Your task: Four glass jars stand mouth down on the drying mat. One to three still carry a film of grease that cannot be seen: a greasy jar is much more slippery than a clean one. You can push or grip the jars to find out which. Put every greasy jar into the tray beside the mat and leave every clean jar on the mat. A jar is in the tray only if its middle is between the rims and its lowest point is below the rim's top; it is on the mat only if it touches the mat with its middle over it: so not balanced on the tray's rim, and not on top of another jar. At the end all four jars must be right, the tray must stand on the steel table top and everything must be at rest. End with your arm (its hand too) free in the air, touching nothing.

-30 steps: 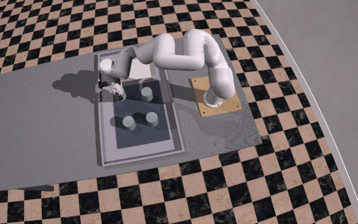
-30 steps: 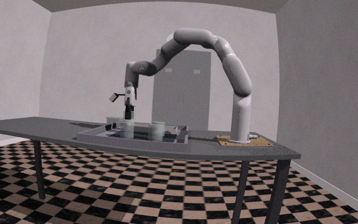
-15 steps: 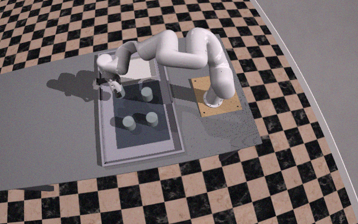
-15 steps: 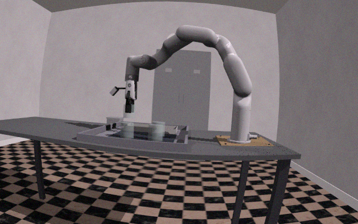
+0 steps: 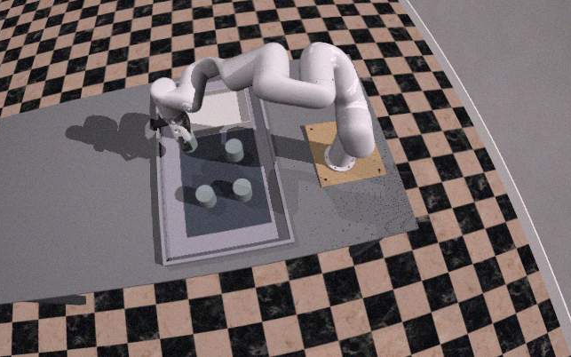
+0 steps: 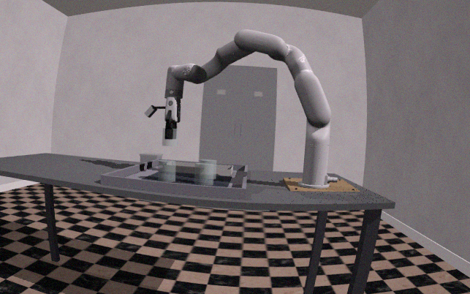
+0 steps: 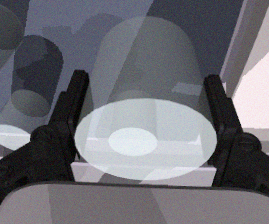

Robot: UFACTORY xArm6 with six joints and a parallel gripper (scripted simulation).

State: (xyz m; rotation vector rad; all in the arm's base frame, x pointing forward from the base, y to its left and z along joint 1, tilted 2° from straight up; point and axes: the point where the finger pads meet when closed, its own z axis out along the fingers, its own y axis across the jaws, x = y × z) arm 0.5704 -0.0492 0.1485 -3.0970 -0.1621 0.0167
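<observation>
The hand [image 6: 169, 136] is clamped on one jar [image 6: 168, 140], fingers on either side of its wall, and holds it upright, mouth down, well above the mat [image 5: 234, 209]. The tray [image 5: 217, 111] lies just beyond the mat's side edge, so the carry runs that way. Three other jars [image 5: 234, 150] stand on the mat.

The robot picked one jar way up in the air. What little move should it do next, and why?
Probably carry the jar sideways toward the pale tray next to the dark mat. The gripper is shut on that jar and holds it high above the table, while three other jars sit on the mat. Lifting it suggests it is being moved out.
</observation>
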